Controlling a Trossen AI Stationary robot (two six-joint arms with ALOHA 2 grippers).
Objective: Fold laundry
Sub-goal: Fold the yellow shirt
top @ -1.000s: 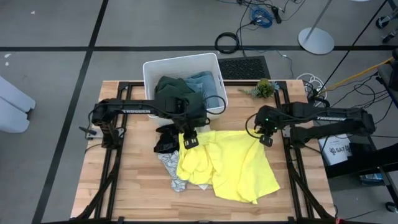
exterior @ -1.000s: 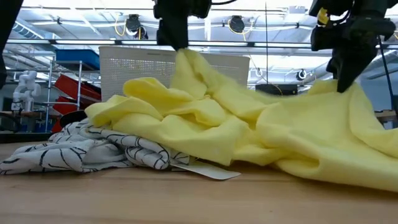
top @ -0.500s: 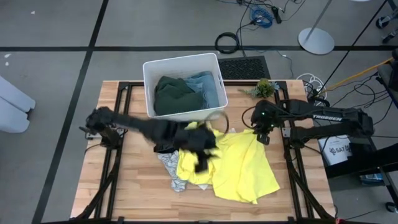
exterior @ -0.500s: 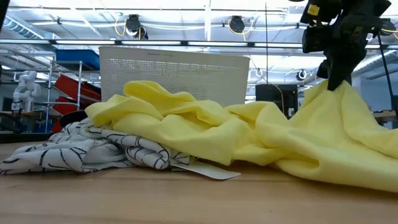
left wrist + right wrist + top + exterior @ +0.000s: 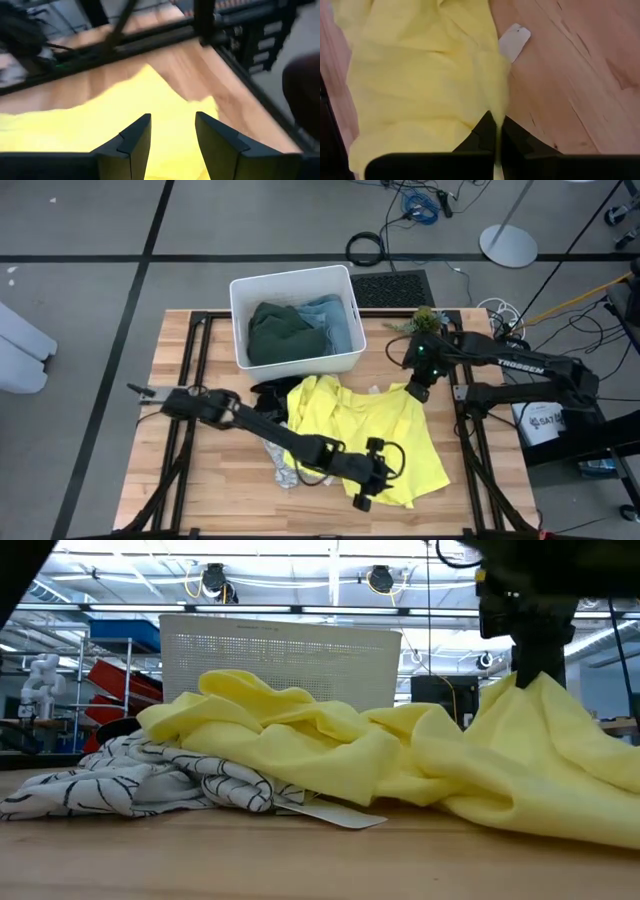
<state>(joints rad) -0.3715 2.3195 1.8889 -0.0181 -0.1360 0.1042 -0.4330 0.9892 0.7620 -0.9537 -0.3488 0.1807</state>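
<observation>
From the high view I see the yellow garment [image 5: 370, 435] spread over the middle of the wooden desk [image 5: 220, 500], with the white patterned garment [image 5: 275, 450] and the black garment [image 5: 268, 398] poking out at its left edge. The white bin [image 5: 240, 310] at the far side of the desk holds the dark green garment [image 5: 285, 330] and the light blue garment [image 5: 335, 320]. My left gripper [image 5: 362, 498] reaches across to the near edge of the yellow cloth, while my right gripper [image 5: 418, 392] sits at the cloth's far right corner. In the low view the yellow garment [image 5: 400, 760] lies in heaped folds, one corner pulled up to a peak under the right gripper [image 5: 530, 675]; the patterned garment [image 5: 130, 785] lies crumpled at the left, and the bin's perforated wall [image 5: 280, 655] stands behind. Through the left wrist view my fingers [image 5: 132, 142] stand apart with nothing between them, well above the yellow cloth [image 5: 100, 115]. Through the right wrist view my fingers [image 5: 485, 135] are pinched on a fold of the yellow garment [image 5: 420, 70], and a white tag [image 5: 515, 40] lies on the desk beside it.
</observation>
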